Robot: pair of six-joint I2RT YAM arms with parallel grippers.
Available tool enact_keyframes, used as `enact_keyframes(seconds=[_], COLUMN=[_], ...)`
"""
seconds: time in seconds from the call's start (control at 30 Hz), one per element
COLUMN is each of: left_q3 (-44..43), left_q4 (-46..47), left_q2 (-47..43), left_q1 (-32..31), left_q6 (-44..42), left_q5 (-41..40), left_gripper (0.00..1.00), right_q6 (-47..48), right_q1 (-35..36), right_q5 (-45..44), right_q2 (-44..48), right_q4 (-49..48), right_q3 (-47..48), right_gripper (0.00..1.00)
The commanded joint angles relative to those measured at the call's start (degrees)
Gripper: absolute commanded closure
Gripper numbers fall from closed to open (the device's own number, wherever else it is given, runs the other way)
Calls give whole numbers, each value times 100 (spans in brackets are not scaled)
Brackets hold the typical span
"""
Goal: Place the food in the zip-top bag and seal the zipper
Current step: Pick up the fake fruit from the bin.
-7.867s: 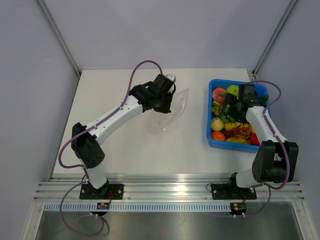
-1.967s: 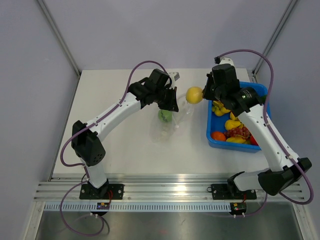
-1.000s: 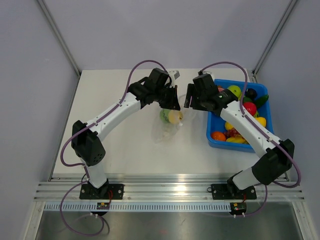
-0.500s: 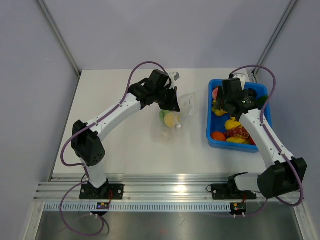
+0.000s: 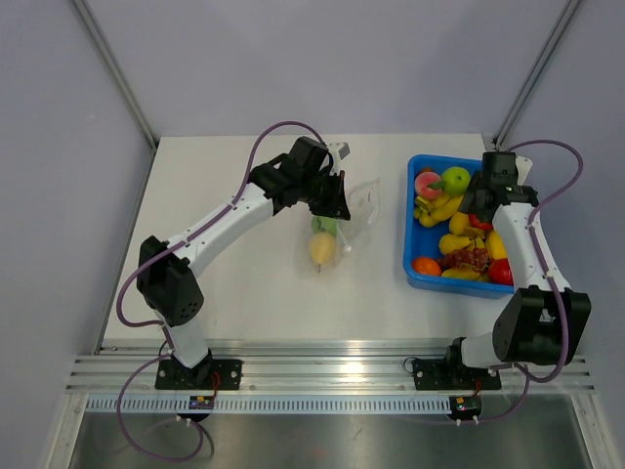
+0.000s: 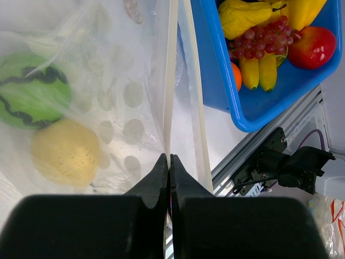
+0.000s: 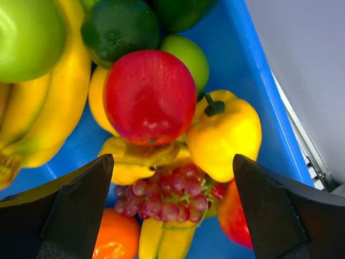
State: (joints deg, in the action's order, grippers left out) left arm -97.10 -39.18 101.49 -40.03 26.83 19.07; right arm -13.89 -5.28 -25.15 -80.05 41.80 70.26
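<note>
The zip-top bag (image 5: 337,227) lay on the table (image 5: 225,283), left of the blue bin (image 5: 408,244). A striped toy watermelon (image 6: 32,97) and a pale toy pear (image 6: 64,152) sat inside it, touching each other. The left gripper (image 6: 169,159) was clenched on one strip of the zipper (image 6: 168,81), holding that lip up so the mouth gaped toward the bin. The other strip ran free just beside it.

The right gripper (image 7: 172,159) hung over the bin with its jaws spread wide and nothing between them. Below it was a red apple (image 7: 149,97), with a yellow bell pepper (image 7: 223,135) touching its side and a grape bunch (image 7: 167,197) next to both.

The step in hand looked like choosing and grasping the next piece. The apple seemed the best pick, since it sat on top of the pile and was round (though glossy, so an off-centre pinch would probably squirt it out). The fingers would do well to straddle its widest part, one sliding between apple and pepper. The left gripper should keep the lip raised and steady. The piece should be released low inside the mouth, clear of the free strip, so that both strips can meet later.
</note>
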Motion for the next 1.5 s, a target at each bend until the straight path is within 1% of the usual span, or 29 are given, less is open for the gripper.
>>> enact_keyframes(seconds=[0.0, 0.27, 0.7, 0.77, 0.8, 0.83, 0.87, 0.93, 0.97, 1.07, 1.27, 1.3, 1.33, 1.37, 1.4, 1.43, 1.47], left_q3=[-72, -177, -318, -353, -362, -371, -371, -371, -362, -336, -327, -327, -336, -336, -327, -318, -301], left_q4=[218, 165, 103, 86, 68, 68, 68, 59, 68, 95, 121, 130, 121, 112, 112, 121, 121], left_q2=[-218, -113, 81, 90, 81, 90, 90, 90, 90, 81, 99, 99, 116, 108, 108, 108, 108], left_q1=[39, 57, 57, 48, 57, 57, 57, 57, 57, 57, 57, 57, 57, 57, 57, 57, 57], left_q6=[-143, -204, -222, -231, -248, -257, -257, -266, -257, -248, -239, -231, -239, -240, -240, -240, -240], left_q5=[220, 308, 396, 396, 396, 396, 396, 396, 404, 413, 440, 440, 448, 457, 457, 466, 466], left_gripper=[100, 100, 100, 100, 100, 100, 100, 100, 100, 100, 100, 100, 100, 100, 100, 100, 100], right_q6=[9, 88, 194, 159, 141, 124, 97, 80, 45, -43, -447, -500, -596, -650, -711, -842, -913], right_q1=[-192, -500, -527, -527, -518, -527, -527, -527, -527, -527, -466, -378, -125, 95, 323, 926, 1176], right_q5=[378, 897, 1108, 1117, 1135, 1161, 1170, 1187, 1196, 1398, 2311, 2443, 2436, 2392, 2148, 1980, 1831], right_q2=[-352, -1055, -1373, -1294, -1250, -1198, -1058, -882, -663, -179, 806, 937, 1148, 1228, 1290, 1369, 1395], right_q4=[-374, -761, -1306, -1297, -1271, -1236, -1227, -1157, -1113, -946, -647, -630, -621, -586, -551, -489, -445], right_q3=[189, 357, 216, 190, 173, 155, 146, 67, 41, -21, -205, -293, -328, -329, -276, -241, -189], right_gripper=[1, 1, 1, 10, 17, 28, 33, 37, 39, 40, 41, 42, 42, 42, 42, 42, 42])
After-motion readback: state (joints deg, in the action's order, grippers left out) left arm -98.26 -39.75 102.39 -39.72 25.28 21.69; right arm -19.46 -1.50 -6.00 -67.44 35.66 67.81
